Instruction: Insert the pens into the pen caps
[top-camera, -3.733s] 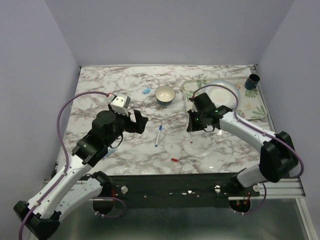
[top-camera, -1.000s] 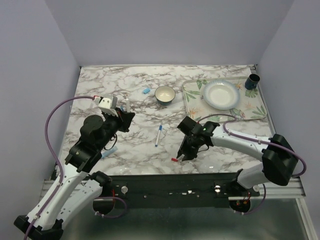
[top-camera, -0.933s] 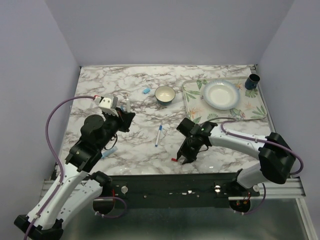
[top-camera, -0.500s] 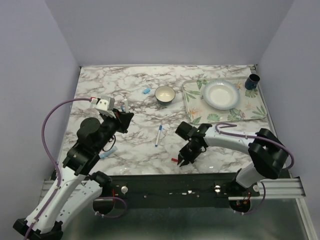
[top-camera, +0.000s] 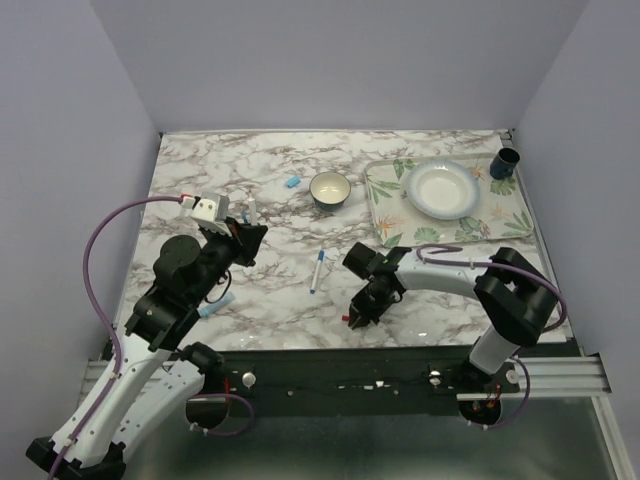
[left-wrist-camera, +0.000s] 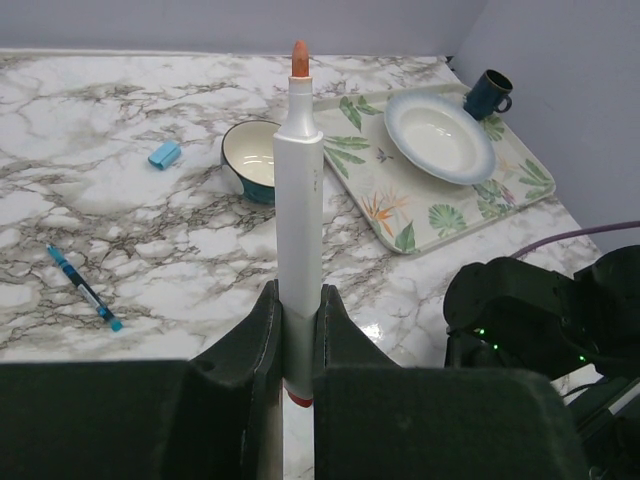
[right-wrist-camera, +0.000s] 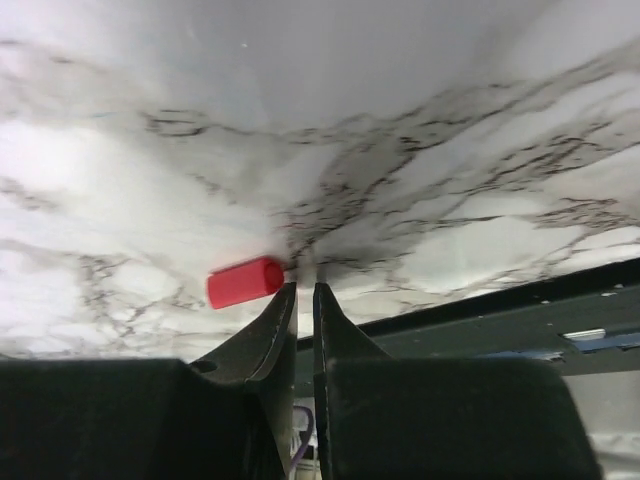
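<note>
While the left hand (left-wrist-camera: 298, 335) is clenched on the lower barrel of a white pen (left-wrist-camera: 298, 190), that pen stands upright between its fingers. Its red tip is uppermost, and it is held clear above the marble surface (top-camera: 260, 160), over the left half.

The right hand (right-wrist-camera: 303, 295) points down at the surface close to the near edge. Its 2 fingers are drawn almost together, leaving only a thin slit with nothing showing inside it. A red pen cap (right-wrist-camera: 246, 282) lies on its side right against the outer face of 1 fingertip, outside the grip and resting on the marble.

A blue pen (top-camera: 318, 270) lies flat near the middle of the surface, between the 2 arms and apart from both hands. A blue pen cap (top-camera: 292, 182) lies farther back, just left of a small bowl (top-camera: 330, 190).

At the back right, a leaf-patterned tray (top-camera: 385, 212) carries a pale plate (top-camera: 440, 190). A dark blue cup (top-camera: 505, 163) stands at the tray's far right corner.
</note>
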